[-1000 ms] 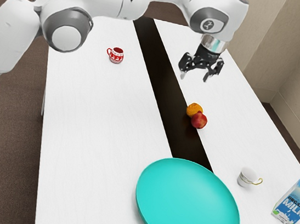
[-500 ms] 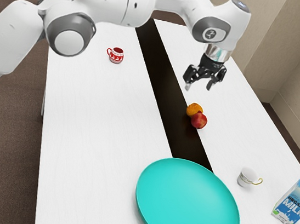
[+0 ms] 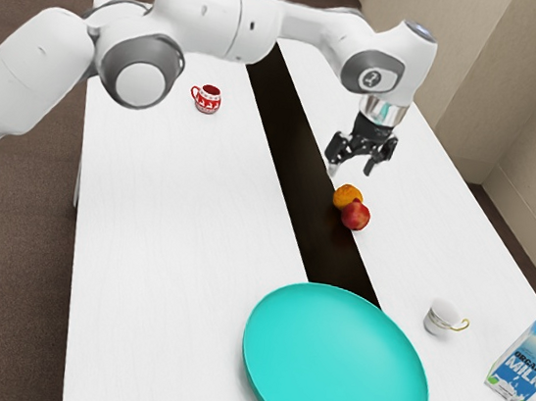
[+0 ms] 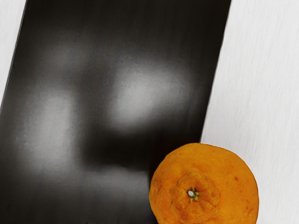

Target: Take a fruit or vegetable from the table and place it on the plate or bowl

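Hovering over the white table (image 3: 173, 247), our gripper (image 3: 354, 169) hangs with its fingers spread apart and nothing between them. In the exterior view the orange (image 3: 348, 194) lies just below the fingertips, near them but not touching. It rests at the edge of the dark strip (image 3: 290, 144) that runs down the table. A red apple (image 3: 356, 215) touches the orange on the side facing the teal plate (image 3: 335, 368), which sits well apart from both fruits. Our wrist view shows the orange (image 4: 204, 184) stem-end up, straddling the border between strip and white tabletop. A red mug (image 3: 205, 99), a white cup (image 3: 443, 318) and a milk carton (image 3: 526, 365) stand well away.
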